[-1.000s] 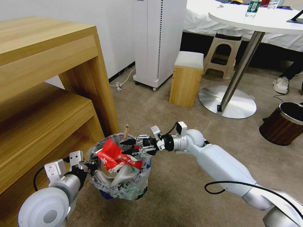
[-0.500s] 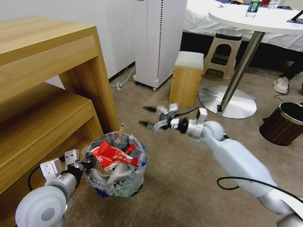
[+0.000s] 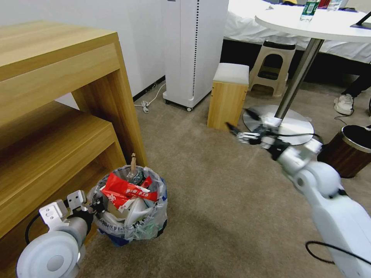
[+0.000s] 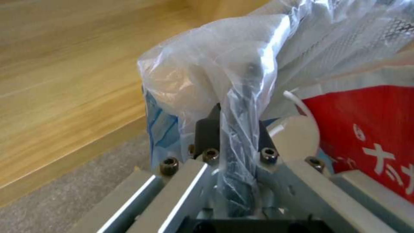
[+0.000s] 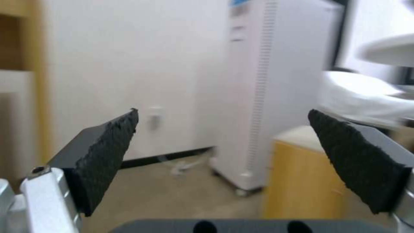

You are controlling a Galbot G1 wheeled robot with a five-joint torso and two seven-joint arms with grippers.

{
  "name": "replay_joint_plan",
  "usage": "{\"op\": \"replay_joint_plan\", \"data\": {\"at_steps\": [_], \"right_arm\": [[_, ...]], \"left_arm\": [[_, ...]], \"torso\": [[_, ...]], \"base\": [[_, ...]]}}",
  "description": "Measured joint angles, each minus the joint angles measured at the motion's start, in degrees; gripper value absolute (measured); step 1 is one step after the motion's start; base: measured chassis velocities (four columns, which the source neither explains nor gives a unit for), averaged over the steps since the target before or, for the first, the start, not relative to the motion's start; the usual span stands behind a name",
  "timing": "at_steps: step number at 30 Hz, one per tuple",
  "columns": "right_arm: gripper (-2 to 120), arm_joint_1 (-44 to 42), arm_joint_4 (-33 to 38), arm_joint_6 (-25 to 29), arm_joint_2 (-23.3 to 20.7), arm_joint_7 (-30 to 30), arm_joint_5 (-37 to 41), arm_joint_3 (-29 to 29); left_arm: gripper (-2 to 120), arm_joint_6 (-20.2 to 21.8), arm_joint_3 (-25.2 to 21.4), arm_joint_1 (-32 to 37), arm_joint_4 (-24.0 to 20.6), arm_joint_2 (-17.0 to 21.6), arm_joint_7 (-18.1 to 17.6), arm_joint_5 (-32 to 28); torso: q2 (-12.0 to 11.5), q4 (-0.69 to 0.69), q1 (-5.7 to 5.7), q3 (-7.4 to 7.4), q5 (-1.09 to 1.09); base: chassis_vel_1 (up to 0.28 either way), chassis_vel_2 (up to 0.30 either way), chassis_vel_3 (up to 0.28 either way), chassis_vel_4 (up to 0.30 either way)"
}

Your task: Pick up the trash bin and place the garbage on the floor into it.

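The trash bin (image 3: 127,216), blue with a clear bag liner, stands low by the foot of the wooden shelf unit. It holds garbage: a red wrapper (image 3: 125,191), a wooden stick (image 3: 133,161) poking up, and white pieces. My left gripper (image 3: 94,204) is shut on the bin's near-left rim; in the left wrist view my left gripper (image 4: 235,129) pinches the rim and bag, with the red wrapper (image 4: 371,129) beside it. My right gripper (image 3: 240,121) hangs open and empty above the beige floor (image 3: 216,200), far right of the bin. My right gripper (image 5: 222,113) faces the wall.
A wooden shelf unit (image 3: 58,96) walls the left side. A white tower appliance (image 3: 193,50) with a cable (image 3: 148,102), a wooden stool (image 3: 228,96), a plastic stool (image 3: 272,65) and a round table's base (image 3: 293,127) stand behind. A brown bin (image 3: 346,152) stands at right.
My right gripper, open, has swung from over the trash bin up and far to the right. The bin in my left gripper has shifted a little left and down in view.
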Motion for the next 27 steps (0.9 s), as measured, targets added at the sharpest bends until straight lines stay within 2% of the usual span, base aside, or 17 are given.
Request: {"op": "replay_joint_plan", "data": {"at_steps": [3, 5, 11, 19, 20, 27], "right_arm": [[100, -1.65, 0.82, 0.02, 1.6, 1.48, -0.58, 2.29], [100, -4.53, 2.78, -0.28, 5.0, 3.66, -1.15, 6.03], [100, -7.69, 6.74, -2.07, 9.69, 5.36, -1.25, 10.35], [100, -10.42, 9.79, -2.97, 10.53, 5.17, -1.97, 11.36], [100, -10.43, 9.95, -3.13, 10.59, 5.0, -2.08, 11.42], [100, -11.07, 10.97, -3.2, 11.7, 4.67, -2.61, 11.48]], "left_arm": [[0, -0.2, -0.24, -0.08, 0.73, -0.94, -0.21, 0.58], [0, -0.49, -0.82, -0.17, 2.49, -2.41, -0.49, 1.7], [0, -0.75, -1.43, -0.29, 5.31, -4.09, -0.65, 2.34], [0, -0.78, -1.26, 0.24, 5.97, -8.14, -0.6, 2.26], [0, -1.0, -1.22, 0.23, 6.98, -9.29, 0.01, 2.32], [0, -2.16, -1.26, 0.16, 9.95, -11.06, 1.73, 3.91]], "torso": [[0.0, 0.0, 0.0, 0.0, 0.0], [0.0, 0.0, 0.0, 0.0, -0.01], [0.0, 0.01, 0.0, 0.0, 0.0], [0.0, 0.0, 0.0, 0.0, -0.01], [0.0, 0.01, 0.0, 0.01, -0.01], [0.0, 0.01, 0.01, 0.0, 0.01]], "base": [[0.0, 0.0, 0.0, 0.0], [0.0, 0.0, 0.0, 0.0], [0.0, 0.0, 0.0, 0.0], [0.0, 0.0, 0.0, 0.0], [0.0, 0.0, 0.0, 0.0], [0.0, 0.0, 0.0, 0.0]]}}
